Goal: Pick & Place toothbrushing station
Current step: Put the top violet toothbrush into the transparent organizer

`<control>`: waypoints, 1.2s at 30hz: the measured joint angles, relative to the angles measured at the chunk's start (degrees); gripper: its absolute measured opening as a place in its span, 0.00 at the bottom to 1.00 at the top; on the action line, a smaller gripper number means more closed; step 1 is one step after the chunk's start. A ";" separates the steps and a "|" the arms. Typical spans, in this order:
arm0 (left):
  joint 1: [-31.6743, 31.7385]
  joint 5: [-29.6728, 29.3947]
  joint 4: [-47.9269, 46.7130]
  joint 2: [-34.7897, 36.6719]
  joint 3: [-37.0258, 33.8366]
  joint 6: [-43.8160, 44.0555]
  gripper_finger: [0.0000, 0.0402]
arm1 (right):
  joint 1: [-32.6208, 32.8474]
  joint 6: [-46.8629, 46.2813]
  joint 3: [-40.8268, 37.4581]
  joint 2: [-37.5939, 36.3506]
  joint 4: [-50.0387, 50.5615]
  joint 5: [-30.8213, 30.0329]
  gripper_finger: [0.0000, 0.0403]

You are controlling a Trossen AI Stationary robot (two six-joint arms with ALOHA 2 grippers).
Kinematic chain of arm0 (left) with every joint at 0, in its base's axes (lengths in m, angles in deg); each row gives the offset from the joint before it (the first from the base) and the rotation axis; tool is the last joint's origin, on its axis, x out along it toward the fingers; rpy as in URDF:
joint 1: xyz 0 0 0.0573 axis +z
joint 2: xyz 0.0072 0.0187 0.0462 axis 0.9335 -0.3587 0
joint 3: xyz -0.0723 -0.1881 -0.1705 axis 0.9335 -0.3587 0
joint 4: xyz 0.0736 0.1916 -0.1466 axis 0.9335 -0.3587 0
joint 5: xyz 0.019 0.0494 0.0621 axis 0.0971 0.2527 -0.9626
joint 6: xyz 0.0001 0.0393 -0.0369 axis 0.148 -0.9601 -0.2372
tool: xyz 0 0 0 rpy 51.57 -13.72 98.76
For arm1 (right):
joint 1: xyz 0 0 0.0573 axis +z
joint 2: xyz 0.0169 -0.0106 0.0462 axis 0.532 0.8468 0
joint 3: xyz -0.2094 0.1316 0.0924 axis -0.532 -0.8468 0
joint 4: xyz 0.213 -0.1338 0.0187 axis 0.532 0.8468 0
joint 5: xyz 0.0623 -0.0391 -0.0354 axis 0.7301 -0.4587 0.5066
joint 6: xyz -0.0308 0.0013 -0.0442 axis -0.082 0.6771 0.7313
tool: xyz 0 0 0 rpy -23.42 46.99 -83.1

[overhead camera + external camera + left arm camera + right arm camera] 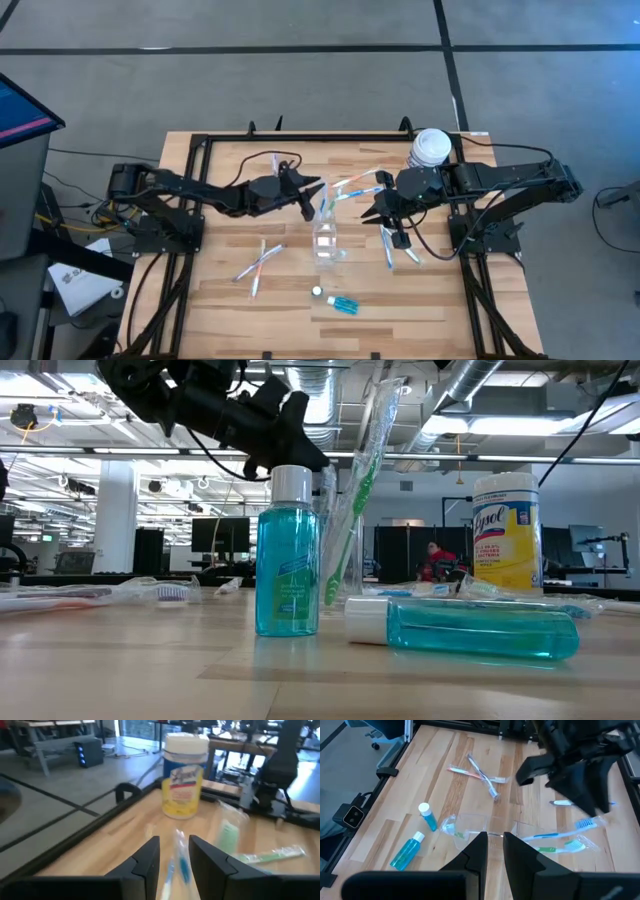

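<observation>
The clear tumbler (328, 243) stands upright mid-table with a wrapped green toothbrush (360, 490) leaning inside it. My left gripper (318, 200) hovers just beyond the tumbler's far-left side, part open and empty. My right gripper (491, 845) hangs high on the tumbler's far-right side, fingers nearly together with nothing showing between them. Other wrapped toothbrushes lie flat on the table: a crossed pair (260, 262) at near left, some (355, 185) far of the tumbler, and two (389, 248) under the right arm. One small blue tube (316, 291) stands upright; another (342, 304) lies flat. My left gripper holds nothing between its two fingers. The wrapped blue toothbrush stands in the tumbler, beyond the fingertips (150, 852). The fingers come almost level from the table's left.
A yellow wipes container (430, 148) with a white lid stands at the far right corner. The black frame rail (300, 132) runs along the table's far edge. Bare wood shows at near left and near right.
</observation>
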 joint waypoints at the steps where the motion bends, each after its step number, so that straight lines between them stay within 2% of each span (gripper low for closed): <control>1: 0.26 -0.21 0.34 0.41 0.02 0.03 0.25 | -0.01 0.00 0.00 0.00 0.04 0.00 0.13; 5: 1.38 -0.34 -2.29 2.27 0.04 1.82 0.25 | 0.00 -0.01 0.00 0.00 0.40 -0.01 0.13; 11: 4.44 -0.78 -14.17 4.76 0.02 6.22 0.25 | 0.00 -0.57 0.00 0.00 0.67 0.01 0.13; 16: 6.82 -0.77 -20.43 6.38 0.02 6.92 0.25 | 0.00 -0.99 0.00 0.00 0.69 -0.01 0.13; 29: 13.23 -0.47 -39.64 8.82 0.00 26.09 0.25 | 0.00 -1.03 0.00 0.00 1.30 0.01 0.13; 36: 15.05 3.10 -42.85 8.87 0.00 32.41 0.25 | 0.00 -1.03 0.00 0.00 1.30 -0.01 0.13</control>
